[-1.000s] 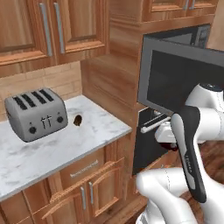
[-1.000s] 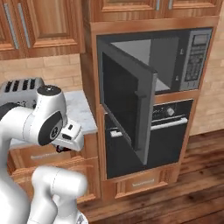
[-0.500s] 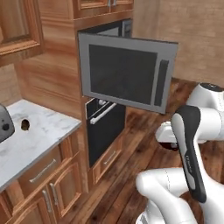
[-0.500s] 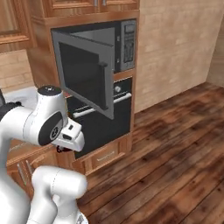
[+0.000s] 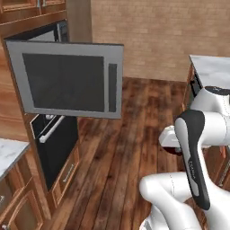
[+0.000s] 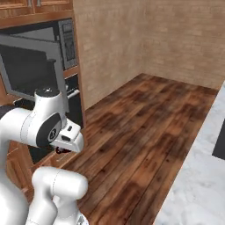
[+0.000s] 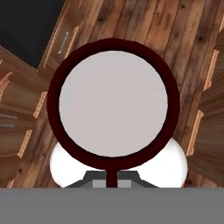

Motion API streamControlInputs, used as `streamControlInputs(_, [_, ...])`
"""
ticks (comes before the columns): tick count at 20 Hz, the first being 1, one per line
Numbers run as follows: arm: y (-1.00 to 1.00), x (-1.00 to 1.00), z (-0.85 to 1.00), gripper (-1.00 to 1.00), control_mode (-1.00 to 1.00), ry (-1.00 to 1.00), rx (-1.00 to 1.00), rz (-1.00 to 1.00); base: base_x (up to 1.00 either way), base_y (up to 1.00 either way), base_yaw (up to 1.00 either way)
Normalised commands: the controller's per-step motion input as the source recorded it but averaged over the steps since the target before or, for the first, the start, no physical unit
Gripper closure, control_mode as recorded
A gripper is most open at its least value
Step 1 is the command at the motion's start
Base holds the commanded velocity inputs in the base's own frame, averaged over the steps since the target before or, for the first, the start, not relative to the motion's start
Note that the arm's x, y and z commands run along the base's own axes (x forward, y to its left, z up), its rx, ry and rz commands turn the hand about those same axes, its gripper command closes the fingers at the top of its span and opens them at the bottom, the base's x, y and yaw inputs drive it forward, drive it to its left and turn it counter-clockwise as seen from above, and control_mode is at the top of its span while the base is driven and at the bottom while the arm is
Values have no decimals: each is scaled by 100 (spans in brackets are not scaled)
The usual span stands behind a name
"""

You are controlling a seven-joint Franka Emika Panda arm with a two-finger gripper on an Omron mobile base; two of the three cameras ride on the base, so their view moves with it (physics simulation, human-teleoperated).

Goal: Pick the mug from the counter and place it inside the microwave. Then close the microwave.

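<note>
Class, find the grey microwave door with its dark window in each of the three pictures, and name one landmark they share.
Left base view: grey microwave door swung open, upper left.
Right base view: door at the left edge, behind the white arm.
Hand view: the door is not in it.
Shared landmark: the dark wooden plank floor.

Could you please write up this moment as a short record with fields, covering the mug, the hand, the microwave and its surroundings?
mug: dark red rim, pale inside, seen from above in the hand view, close under the camera
hand: shut on the mug, held low beside the arm
microwave door: swung wide open, dark window facing the room
oven: black, below the microwave
floor: dark wooden planks
task stage: mug not yet inside the microwave, door not closed
</note>
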Motion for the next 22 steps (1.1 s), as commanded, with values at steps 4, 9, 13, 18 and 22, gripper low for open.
streamControlInputs(4, [0, 0, 0, 100, 100, 0, 0, 0, 44, -54, -36])
streamControlInputs(9, [0, 0, 0, 100, 100, 0, 0, 0, 64, -38, 0])
streamControlInputs(13, [0, 0, 0, 100, 100, 0, 0, 0, 92, -35, 2])
streamControlInputs(18, [0, 0, 0, 100, 100, 0, 0, 0, 93, -29, 4])
streamControlInputs(22, [0, 0, 0, 100, 100, 0, 0, 0, 94, -28, 6])
